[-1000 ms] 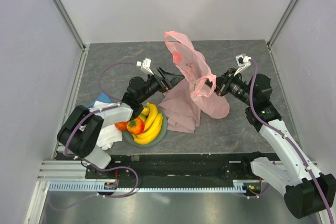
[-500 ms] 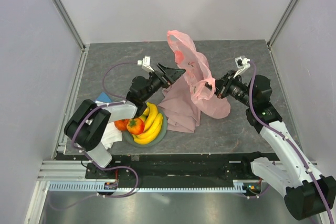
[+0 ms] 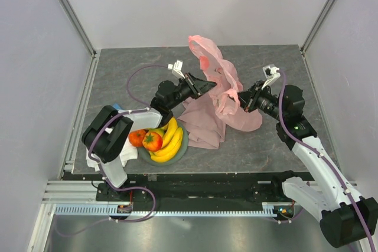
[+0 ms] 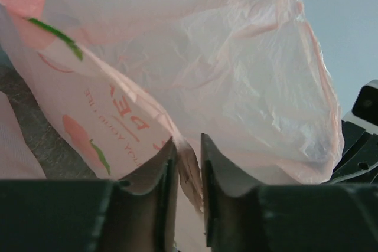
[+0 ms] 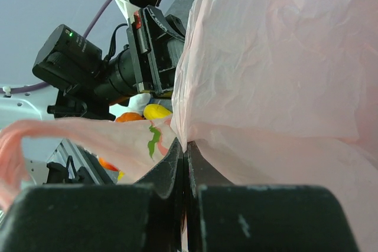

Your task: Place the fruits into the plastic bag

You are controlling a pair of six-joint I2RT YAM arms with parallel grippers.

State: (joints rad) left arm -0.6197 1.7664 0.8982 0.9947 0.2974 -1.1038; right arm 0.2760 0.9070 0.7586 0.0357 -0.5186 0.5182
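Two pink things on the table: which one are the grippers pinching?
The translucent plastic bag, held up between the left gripper and right gripper; the opaque pink cloth lies below it, ungripped.

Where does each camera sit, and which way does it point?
Top external: high behind the arms, looking down on the table; both arms show.
Left wrist: on the left arm, looking along the left pincer pinching the plastic bag.
Right wrist: on the right arm, facing the left arm past the right pincer.
Shared: both wrist views show that bag.
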